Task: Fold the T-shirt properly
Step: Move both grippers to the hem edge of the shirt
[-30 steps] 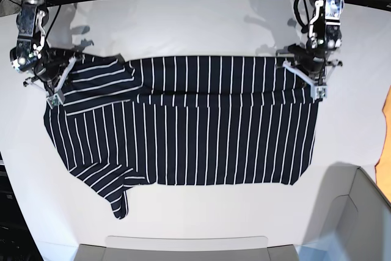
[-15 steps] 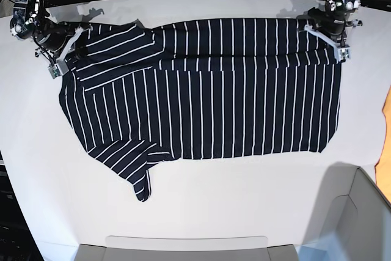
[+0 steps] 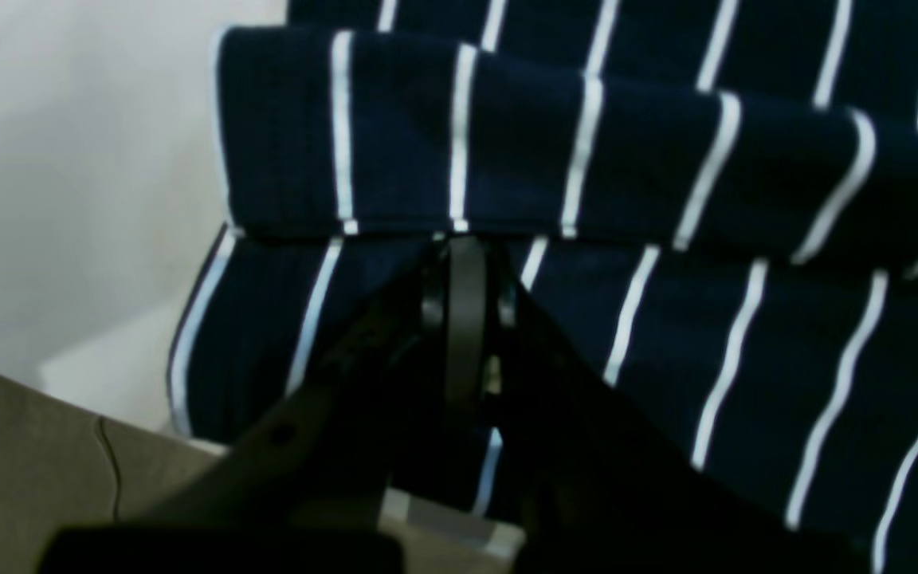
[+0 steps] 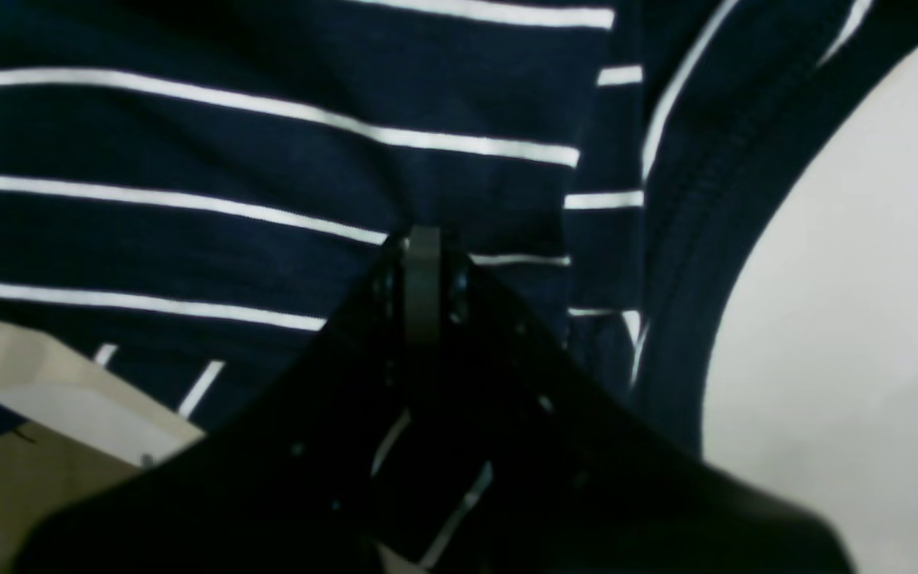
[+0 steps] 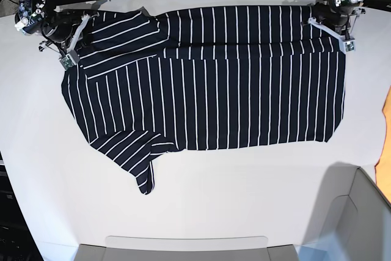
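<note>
Navy T-shirt (image 5: pixel 208 84) far edge pinched both corners; white table (image 5: pixel 244 194) bare nearside

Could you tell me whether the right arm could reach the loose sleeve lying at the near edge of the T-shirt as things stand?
Probably not right away: the right gripper is shut on the T-shirt at its far corner, so it must let go first. Nothing lies over the sleeve.
</note>
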